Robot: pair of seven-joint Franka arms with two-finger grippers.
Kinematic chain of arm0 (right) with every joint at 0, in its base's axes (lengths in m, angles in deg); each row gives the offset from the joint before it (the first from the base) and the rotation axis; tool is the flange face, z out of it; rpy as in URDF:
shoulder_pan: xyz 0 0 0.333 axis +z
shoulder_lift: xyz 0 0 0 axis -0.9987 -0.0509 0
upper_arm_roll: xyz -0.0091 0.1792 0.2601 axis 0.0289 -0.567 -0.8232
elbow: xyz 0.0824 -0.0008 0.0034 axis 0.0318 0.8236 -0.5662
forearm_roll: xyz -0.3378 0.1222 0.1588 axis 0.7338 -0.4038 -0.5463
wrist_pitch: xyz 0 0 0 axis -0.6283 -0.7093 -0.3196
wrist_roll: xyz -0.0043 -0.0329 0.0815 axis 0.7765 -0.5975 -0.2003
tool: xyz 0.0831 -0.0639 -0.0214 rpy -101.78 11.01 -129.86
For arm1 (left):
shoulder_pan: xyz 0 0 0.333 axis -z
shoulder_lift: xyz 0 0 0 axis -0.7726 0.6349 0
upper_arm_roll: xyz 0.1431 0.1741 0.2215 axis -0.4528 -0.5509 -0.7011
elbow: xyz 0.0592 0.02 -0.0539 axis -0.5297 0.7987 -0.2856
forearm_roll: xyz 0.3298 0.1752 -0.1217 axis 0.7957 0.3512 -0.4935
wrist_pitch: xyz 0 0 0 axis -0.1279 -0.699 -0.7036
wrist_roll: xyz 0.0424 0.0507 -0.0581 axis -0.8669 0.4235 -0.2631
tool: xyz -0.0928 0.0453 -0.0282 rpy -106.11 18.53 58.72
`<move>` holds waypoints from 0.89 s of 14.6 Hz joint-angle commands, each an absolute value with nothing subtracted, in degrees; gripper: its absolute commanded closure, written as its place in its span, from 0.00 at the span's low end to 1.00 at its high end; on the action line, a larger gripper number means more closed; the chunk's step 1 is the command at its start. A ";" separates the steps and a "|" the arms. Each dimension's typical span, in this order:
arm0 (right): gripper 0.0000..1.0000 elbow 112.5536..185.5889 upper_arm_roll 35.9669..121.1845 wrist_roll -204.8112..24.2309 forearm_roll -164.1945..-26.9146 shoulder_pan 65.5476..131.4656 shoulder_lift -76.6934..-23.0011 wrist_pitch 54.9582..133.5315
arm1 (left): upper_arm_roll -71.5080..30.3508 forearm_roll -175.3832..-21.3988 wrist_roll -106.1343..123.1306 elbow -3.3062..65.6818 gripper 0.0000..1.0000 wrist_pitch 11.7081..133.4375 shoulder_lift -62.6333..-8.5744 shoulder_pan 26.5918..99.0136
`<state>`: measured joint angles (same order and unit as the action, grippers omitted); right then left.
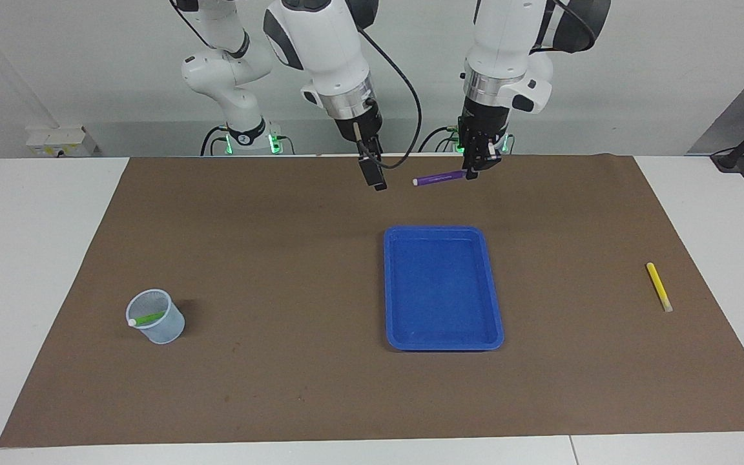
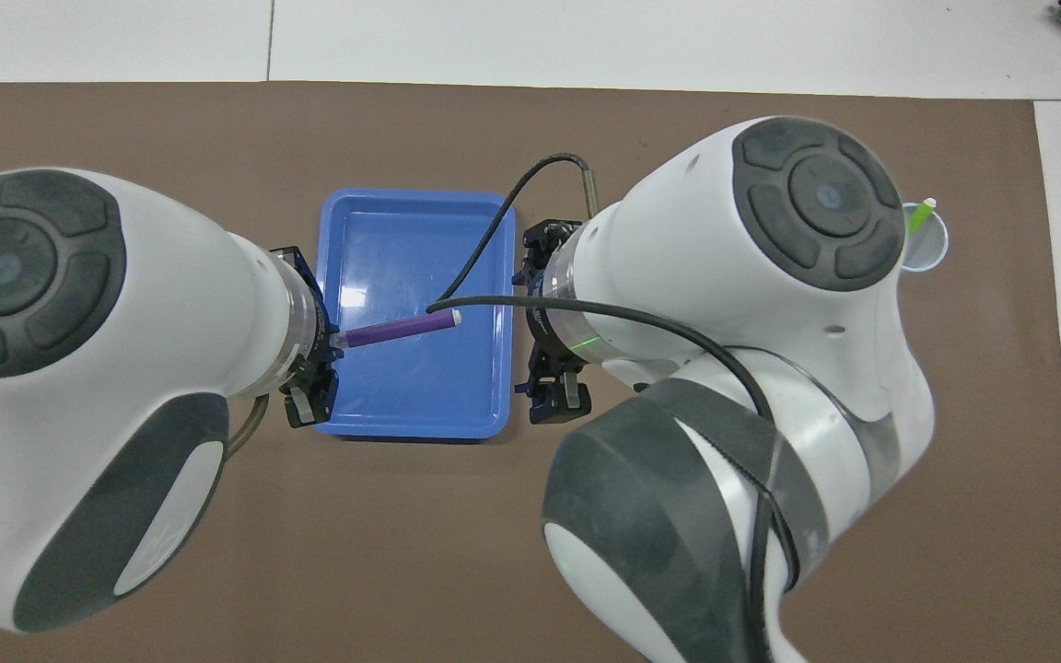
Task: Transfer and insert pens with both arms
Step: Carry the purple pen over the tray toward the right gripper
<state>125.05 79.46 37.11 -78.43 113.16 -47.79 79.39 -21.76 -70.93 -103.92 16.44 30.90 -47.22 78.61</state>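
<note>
1. Left gripper (image 1: 473, 169), upper centre of the facing view, is clenched on the purple pen's (image 1: 438, 178) dark end — pale tip points at the right gripper (image 1: 375, 177), close beside, fingers spread, nothing held.
2. Progress: green pen (image 1: 148, 318) sits in the cup (image 1: 155, 316), lower left — done.
3. Left to do: purple handover, then yellow pen (image 1: 658, 286), on the mat (image 1: 281, 258) at the right edge.

my left gripper (image 1: 473, 169) up in the air, pointing down, fingers clamped tight on a pen, my right gripper (image 1: 375, 177) hanging just beside it, jaws wide open, both my arms leaning in toward the middle, wrists close together
</note>
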 commanded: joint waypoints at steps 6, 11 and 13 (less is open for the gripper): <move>0.00 118.97 79.45 35.92 -75.60 115.47 -52.26 79.57 | -22.46 -69.65 -106.58 18.93 1.00 32.54 -49.18 81.70; 0.01 119.50 79.45 34.78 -75.25 117.48 -52.17 79.39 | -22.38 -69.65 -107.98 18.93 1.00 33.42 -49.18 82.49; 0.01 119.67 79.45 34.34 -74.28 117.67 -52.08 79.30 | -21.94 -69.65 -107.98 18.93 1.00 33.42 -49.18 82.49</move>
